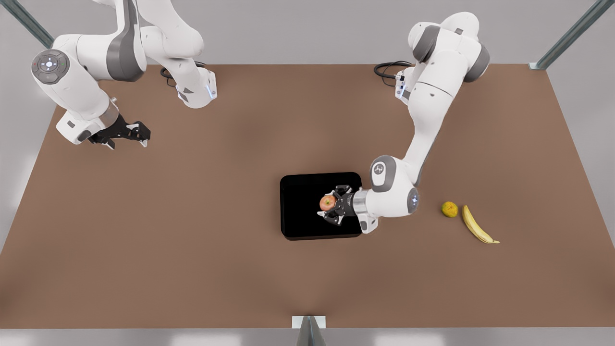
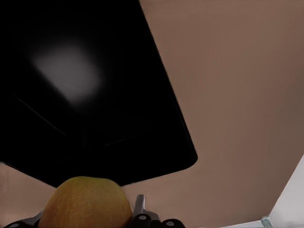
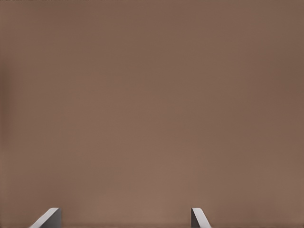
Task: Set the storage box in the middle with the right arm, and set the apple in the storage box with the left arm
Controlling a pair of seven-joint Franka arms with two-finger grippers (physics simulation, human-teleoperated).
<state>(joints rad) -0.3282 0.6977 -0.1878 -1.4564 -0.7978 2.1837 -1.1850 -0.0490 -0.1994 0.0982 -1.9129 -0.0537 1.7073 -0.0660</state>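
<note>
Gripping the apple (image 1: 327, 203) between its fingers, the left gripper (image 1: 331, 205) is hanging over the storage box (image 1: 302, 192), so the fruit is sitting above the box's floor and not yet resting in it. Judging by its place near the middle of the table (image 1: 192, 240), the box is already set, leaving only the drop. Well away from the box, the right gripper (image 1: 126, 135) is waiting with fingers (image 3: 47, 218) spread and empty.

- A bare simulated robot test cell, not a lived-in room.
- A plain brown table (image 1: 192, 269) stands against flat grey walls.
- Metal frame struts (image 1: 567, 36) rise at its corners.
- Two white arms (image 1: 427, 120) are mounted at its far edge, with cables (image 1: 387, 69) at their bases.
</note>
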